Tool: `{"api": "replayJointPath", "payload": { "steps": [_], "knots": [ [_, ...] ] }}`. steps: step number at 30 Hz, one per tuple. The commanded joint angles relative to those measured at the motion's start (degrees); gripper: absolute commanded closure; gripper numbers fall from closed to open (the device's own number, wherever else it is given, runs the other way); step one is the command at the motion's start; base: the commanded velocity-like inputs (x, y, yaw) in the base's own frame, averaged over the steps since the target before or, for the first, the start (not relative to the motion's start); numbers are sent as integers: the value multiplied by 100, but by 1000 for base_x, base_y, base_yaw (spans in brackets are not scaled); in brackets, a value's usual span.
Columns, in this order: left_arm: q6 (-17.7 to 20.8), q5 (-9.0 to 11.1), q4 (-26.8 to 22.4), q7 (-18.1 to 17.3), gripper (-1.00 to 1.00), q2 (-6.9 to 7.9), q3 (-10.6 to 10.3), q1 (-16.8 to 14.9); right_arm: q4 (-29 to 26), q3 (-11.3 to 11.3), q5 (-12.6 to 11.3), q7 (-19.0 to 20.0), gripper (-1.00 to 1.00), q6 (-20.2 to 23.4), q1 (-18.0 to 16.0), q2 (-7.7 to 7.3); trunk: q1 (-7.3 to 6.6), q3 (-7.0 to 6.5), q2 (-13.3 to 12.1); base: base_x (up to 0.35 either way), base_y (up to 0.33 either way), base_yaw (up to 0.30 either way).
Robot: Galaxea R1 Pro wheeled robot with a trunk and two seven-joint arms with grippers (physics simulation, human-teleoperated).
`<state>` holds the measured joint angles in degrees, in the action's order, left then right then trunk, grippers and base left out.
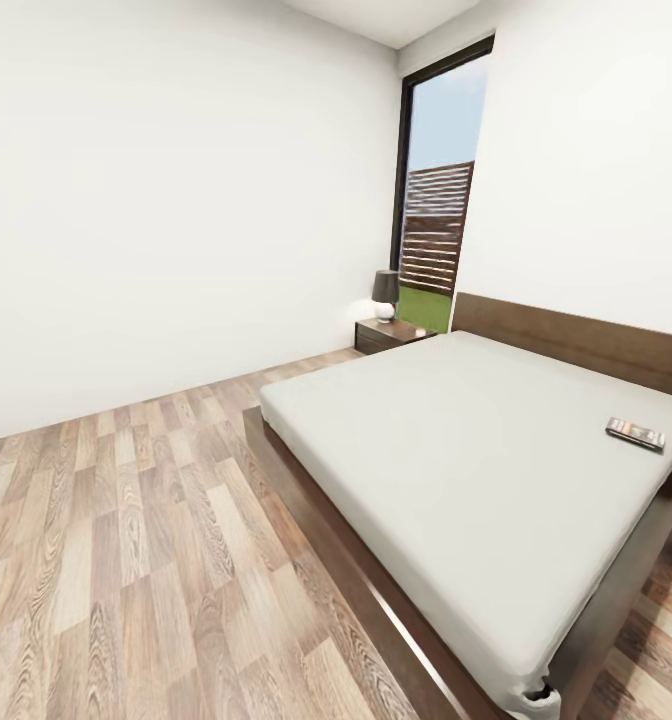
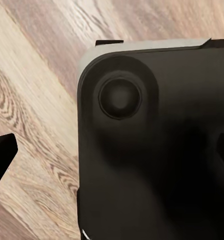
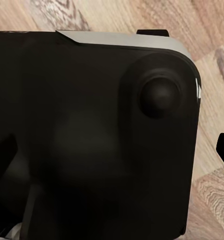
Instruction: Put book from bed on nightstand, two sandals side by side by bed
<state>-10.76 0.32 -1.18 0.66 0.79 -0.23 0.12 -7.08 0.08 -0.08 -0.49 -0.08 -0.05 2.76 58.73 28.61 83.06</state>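
Book lies flat on the grey mattress of the bed, near its far right edge, in the head view. A nightstand with a dark lamp stands beside the headboard, below a tall window. Both wrist views show the robot's dark base over plank floor; whether either gripper is spread or closed cannot be told.
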Motion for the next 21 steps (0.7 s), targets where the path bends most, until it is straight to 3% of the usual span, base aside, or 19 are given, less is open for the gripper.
{"api": "replayJointPath", "payload": {
  "steps": [1,13,21],
  "knots": [
    [-14,3,-19,12,-100,0,-4,-23,-3,1,-1,-7,-100,-1,1,0,0,5,2,0,0,0],
    [25,-10,-371,187,-100,-17,11,-252,-3,-13,-1,-9,-100,-1,-2,-9,0,5,2,0,0,0],
    [304,-31,-641,270,-100,-24,2,-487,-9,-16,-1,-6,-100,-1,0,-18,0,5,2,0,0,0]
  ]
}}
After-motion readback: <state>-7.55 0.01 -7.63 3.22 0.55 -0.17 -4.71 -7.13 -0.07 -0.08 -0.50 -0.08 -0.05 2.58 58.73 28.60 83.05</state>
